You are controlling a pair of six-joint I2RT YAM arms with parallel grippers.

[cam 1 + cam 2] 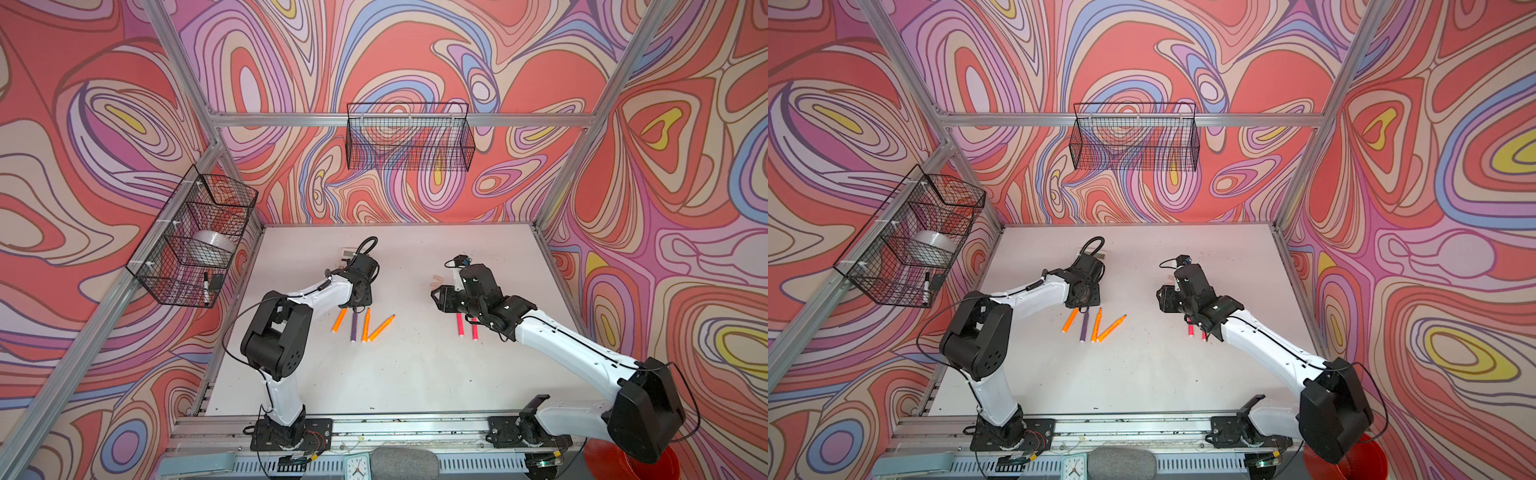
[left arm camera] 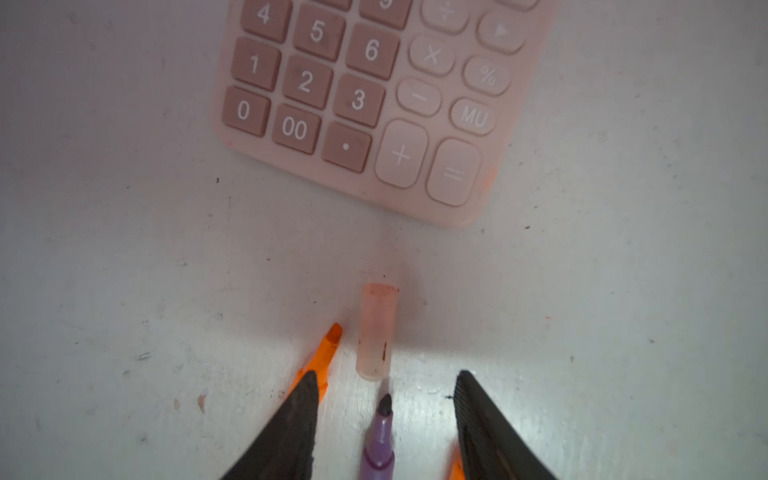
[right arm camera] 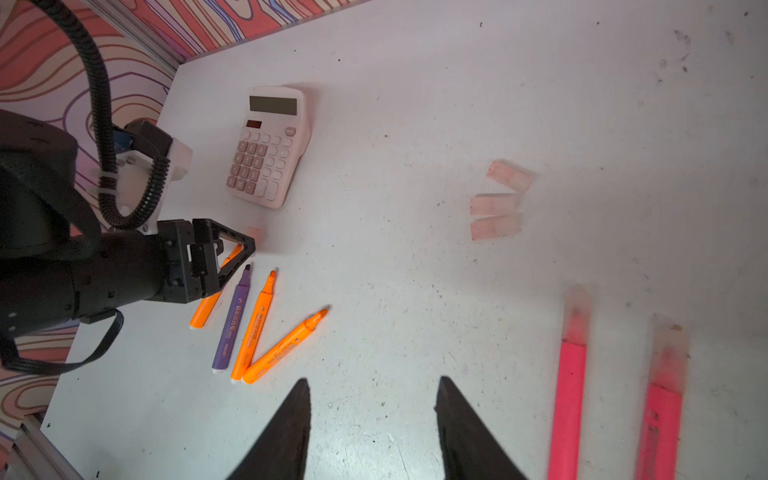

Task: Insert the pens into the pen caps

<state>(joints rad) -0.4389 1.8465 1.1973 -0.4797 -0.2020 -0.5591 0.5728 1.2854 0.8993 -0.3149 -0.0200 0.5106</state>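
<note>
White, scuffed table point(image 3: 415, 104), enclosed by swirl-patterned walls point(image 1: 124, 124), carries all parts. The purple pen point(image 2: 377, 449) lies flat a short way off the keypad end of the calculator point(image 2: 374, 104), bare tip pointing toward the calculator. One pen cap point(image 2: 376, 332) lies between that tip and the calculator, roughly in line with the pen and just clear of the tip; it is not yet fitted. My left gripper point(image 2: 387, 376) is released: its fingers point(image 2: 291, 432) stand spread, one on each side of the purple pen's tip end, with clearance on both sides and nothing clamped. Three orange pens point(image 3: 253, 328), all uncapped, lie alongside the purple pen with tips toward the calculator side. One is partly under my left gripper, and the other two meet at their rear ends in a V. Three loose caps point(image 3: 494, 204) lie clustered, well apart from the calculator, on my right arm's side. Two pink pens point(image 3: 569, 399) lie parallel, farther from the calculator than that cluster, each tip already covered by one of the fitted caps point(image 3: 577, 320). My right gripper point(image 3: 374, 380) is released and empty: fingers spread over bare table, well away from the calculator, between the orange group and the pink pair.
</note>
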